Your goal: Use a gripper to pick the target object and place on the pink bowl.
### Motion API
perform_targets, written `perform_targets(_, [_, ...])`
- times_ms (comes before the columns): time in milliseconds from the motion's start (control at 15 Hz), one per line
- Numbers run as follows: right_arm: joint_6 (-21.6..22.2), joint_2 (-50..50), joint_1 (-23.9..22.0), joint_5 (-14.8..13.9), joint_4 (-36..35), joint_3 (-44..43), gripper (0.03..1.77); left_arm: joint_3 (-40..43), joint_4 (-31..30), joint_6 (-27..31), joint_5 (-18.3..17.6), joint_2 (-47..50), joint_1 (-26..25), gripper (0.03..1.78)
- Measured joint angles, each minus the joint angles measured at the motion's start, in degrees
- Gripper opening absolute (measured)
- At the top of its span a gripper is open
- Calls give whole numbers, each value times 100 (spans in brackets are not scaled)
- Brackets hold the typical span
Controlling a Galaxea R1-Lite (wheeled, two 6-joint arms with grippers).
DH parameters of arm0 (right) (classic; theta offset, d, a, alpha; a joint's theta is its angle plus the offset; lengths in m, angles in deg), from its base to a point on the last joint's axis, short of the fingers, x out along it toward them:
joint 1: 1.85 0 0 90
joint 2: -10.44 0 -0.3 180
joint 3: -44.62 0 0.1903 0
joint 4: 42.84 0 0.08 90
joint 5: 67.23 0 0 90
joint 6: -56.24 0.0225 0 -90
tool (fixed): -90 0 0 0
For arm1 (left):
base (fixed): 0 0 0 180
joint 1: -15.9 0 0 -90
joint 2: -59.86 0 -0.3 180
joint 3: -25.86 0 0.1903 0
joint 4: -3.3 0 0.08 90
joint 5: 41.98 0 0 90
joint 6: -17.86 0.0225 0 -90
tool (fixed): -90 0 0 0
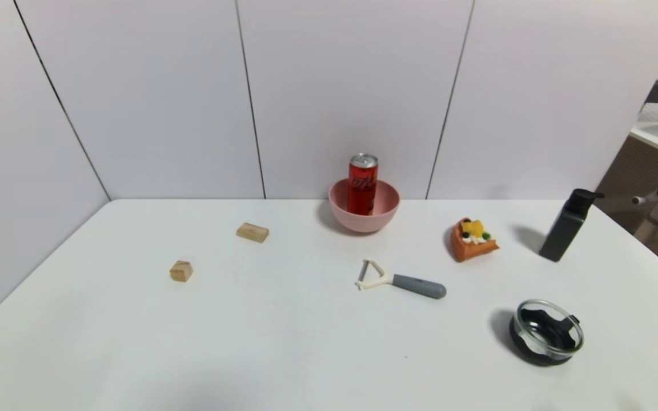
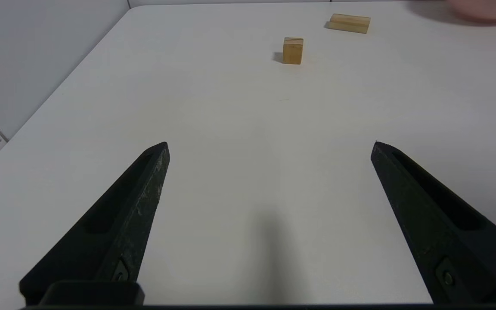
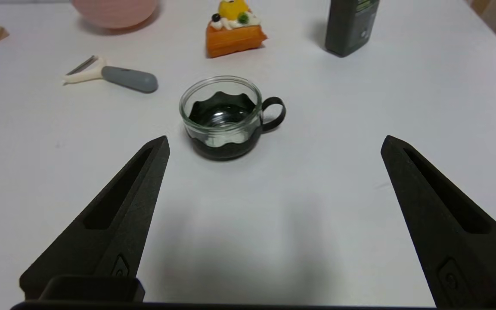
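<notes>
The can [image 1: 362, 182] stands upright in the pink bowl [image 1: 383, 216] by the table's [image 1: 283, 342] far edge, lettering unreadable. The wrist views show the left gripper [image 2: 270, 146] and right gripper [image 3: 275, 142]: both spread wide, holding nothing, right one facing the glass cup [image 3: 222, 118].

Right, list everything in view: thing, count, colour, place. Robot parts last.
soda can: 1, red with silver top, standing upright inside the pink bowl
pink bowl: 1, pink, far middle of the table near the wall
wooden blocks: 2, light tan, left half of the table; flat one farther back, cube nearer
peeler: 1, cream head and grey handle, centre of the table
toy cake slice: 1, orange with yellow topping, right of the bowl
bottle: 1, dark grey, far right
glass cup: 1, clear with black base, near right
table: 1, white
left gripper: 1, black, open, low over the near left of the table
right gripper: 1, black, open, low on the near right, before the glass cup
</notes>
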Motion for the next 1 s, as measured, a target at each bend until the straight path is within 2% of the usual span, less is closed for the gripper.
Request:
perform_targets(200, [-45,315,-56,0,444,185,169,0,0,-2,2,0,0,169])
perform_targets(533, [-20,250,-232,67,507,-122,169,0,0,-2,0,0,0,169])
perform_targets(867, [-4,1334,-467,206,794,182,169,0,-2,0,0,0,0,169])
perform_targets(1000, [-179,1725,-500,152,923,212,169,0,-2,-2,0,0,0,169])
